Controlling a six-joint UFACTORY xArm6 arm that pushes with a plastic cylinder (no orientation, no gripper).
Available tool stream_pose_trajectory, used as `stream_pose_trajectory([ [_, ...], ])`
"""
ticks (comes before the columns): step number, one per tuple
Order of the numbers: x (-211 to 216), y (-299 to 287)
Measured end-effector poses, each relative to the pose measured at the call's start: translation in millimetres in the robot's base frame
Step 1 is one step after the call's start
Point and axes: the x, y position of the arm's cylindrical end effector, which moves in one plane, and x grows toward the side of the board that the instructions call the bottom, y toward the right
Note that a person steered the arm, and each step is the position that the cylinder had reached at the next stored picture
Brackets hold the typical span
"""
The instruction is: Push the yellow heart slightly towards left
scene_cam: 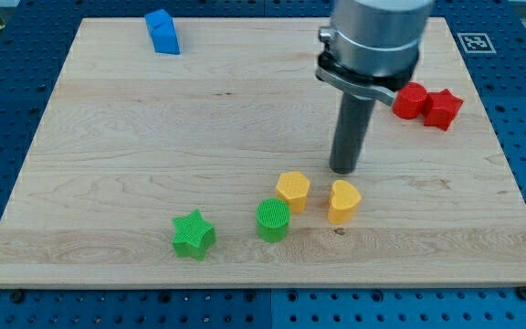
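The yellow heart (343, 200) lies on the wooden board (153, 155), right of centre toward the view's bottom. My tip (343, 170) rests on the board just above the heart, a small gap apart. A yellow hexagon block (292, 190) sits just left of the heart. A green round block (272, 219) is below-left of the hexagon.
A green star (193, 234) lies near the view's bottom edge. Two red blocks (427, 103) sit together at the view's right. A blue block (163, 32) stands at the view's top left. The board's edges border a blue perforated table.
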Motion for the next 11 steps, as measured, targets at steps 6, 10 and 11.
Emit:
stream_pose_trajectory([
  [6, 73, 29],
  [10, 71, -21],
  [11, 72, -28],
])
